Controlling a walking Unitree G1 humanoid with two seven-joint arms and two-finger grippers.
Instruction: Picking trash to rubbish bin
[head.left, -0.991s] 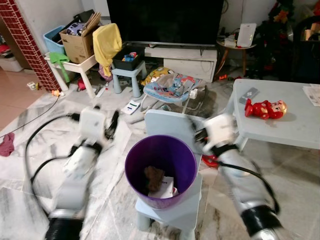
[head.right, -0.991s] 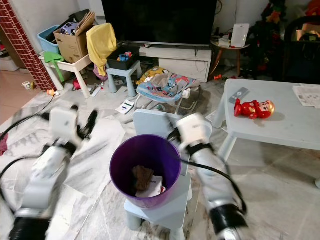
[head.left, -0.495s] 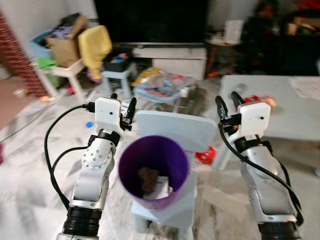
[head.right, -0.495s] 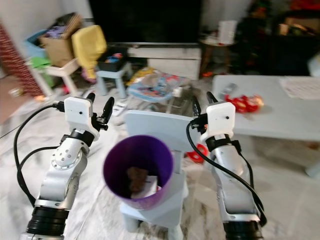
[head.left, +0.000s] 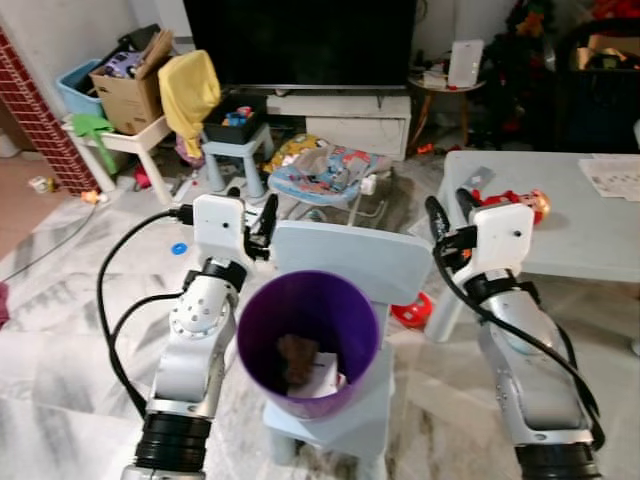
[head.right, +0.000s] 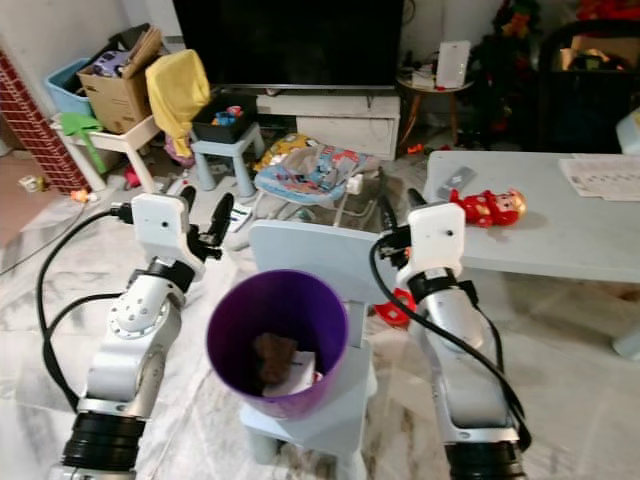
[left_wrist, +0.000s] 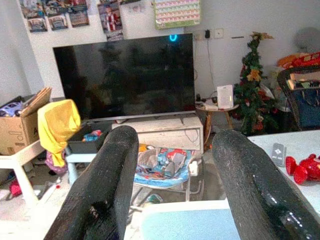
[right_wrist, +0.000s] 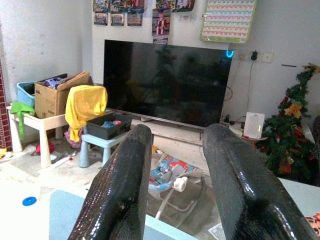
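A purple rubbish bin (head.left: 252, 352) stands on the seat of a light-blue child's chair (head.left: 345, 258) right in front of me. Inside it lie a brown crumpled piece of trash (head.left: 297, 355) and a white piece (head.left: 326, 376). My left gripper (head.right: 205, 205) is raised at the bin's left side, fingers pointing up and forward, open and empty. My right gripper (head.left: 450, 208) is held at the same height on the bin's right, also open and empty. In each wrist view the two black fingers (left_wrist: 107, 185) (right_wrist: 125, 180) stand apart, with the television showing between them.
A low grey table (head.left: 590, 245) at the right carries a red toy (head.left: 512, 202), a remote (head.left: 479, 177) and papers. Ahead are a television (head.left: 300, 40), a baby bouncer (head.left: 325, 170), a small stool (head.left: 235, 150), a cardboard box (head.left: 125, 85) and a yellow cloth (head.left: 190, 85). A red object (head.left: 410, 310) lies on the floor between the chair and the table.
A second ago both arms were blurred and lower; they have come up to either side of the bin and steadied. The camera view has shifted a little.
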